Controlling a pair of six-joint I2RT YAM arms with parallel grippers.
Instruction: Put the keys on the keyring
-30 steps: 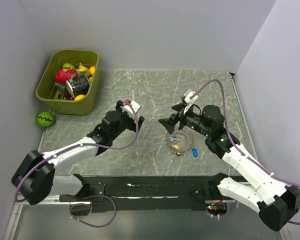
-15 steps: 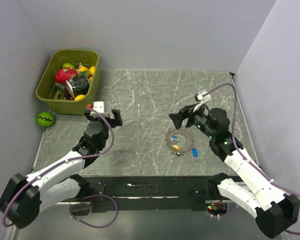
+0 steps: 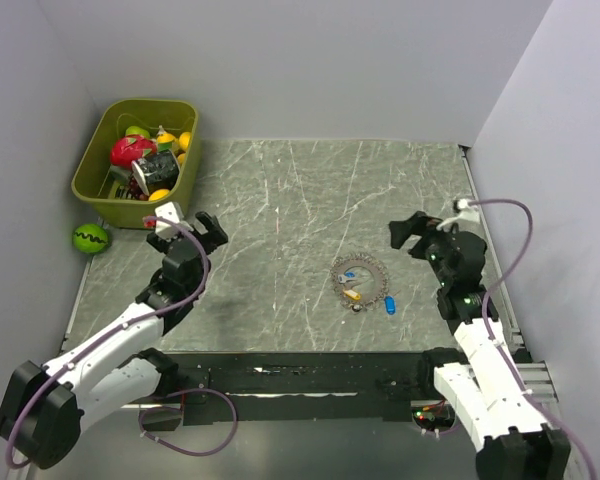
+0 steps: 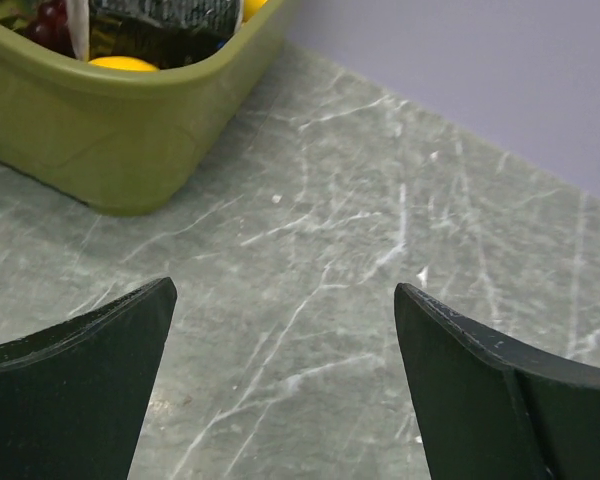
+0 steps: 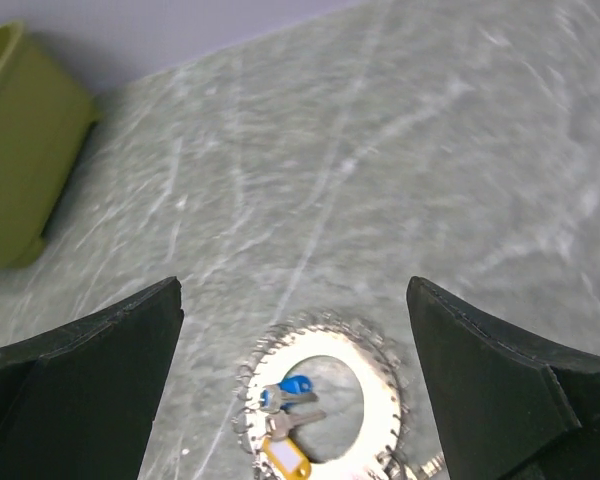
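An olive-green plastic bin (image 3: 130, 213) sits at the far left corner of the grey marbled table (image 3: 300, 190), holding a red toy fruit (image 3: 130, 150), a dark can (image 3: 157, 168) and small yellow pieces (image 3: 185, 140). A watermelon-patterned ball (image 3: 90, 238) lies just beside the bin's near left corner.

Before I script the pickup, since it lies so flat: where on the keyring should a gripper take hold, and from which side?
Take the keyring by its beaded band, on the arc farthest from the keys, coming straight down from above with one finger inside the loop, one outside. It lies flat on the table, so a sideways approach probably finds no edge.
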